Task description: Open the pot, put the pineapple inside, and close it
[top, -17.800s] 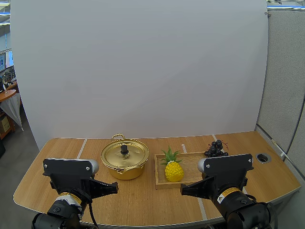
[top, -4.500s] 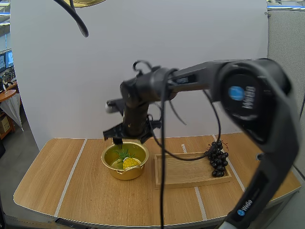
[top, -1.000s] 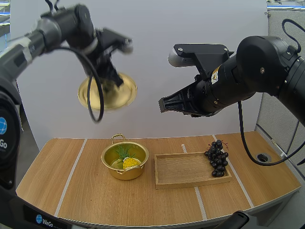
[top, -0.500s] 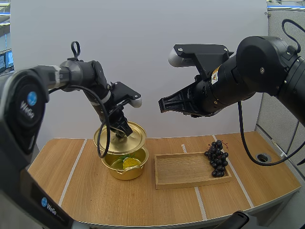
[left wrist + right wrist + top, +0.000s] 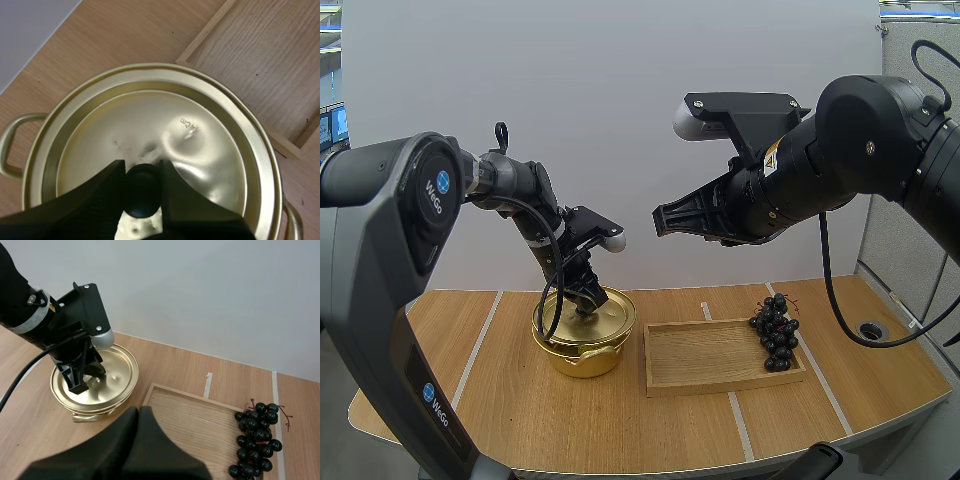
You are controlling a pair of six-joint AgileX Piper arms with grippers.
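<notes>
The left claw is closed on the black knob of the gold lid, one finger pressed to each side; the fingers cover the sides and base of the knob, so just its dark top is seen between them. The lid lies over the mouth of the gold pot and hides the pot's whole inside. From the high view it is hard to say whether the lid sits level all the way round. The wrist view cuts off one of the pot's loop handles at the edge. The pot stands on the bench, left of the wooden tray and just beside it. A bunch of dark grapes lies at the right end of the tray; the rest of the tray floor is bare. The right claw hangs high above the bench, well apart from the pot, its two fingers pressed together into one dark wedge with nothing between them, and they block the near left part of the tray from that arm's camera
</notes>
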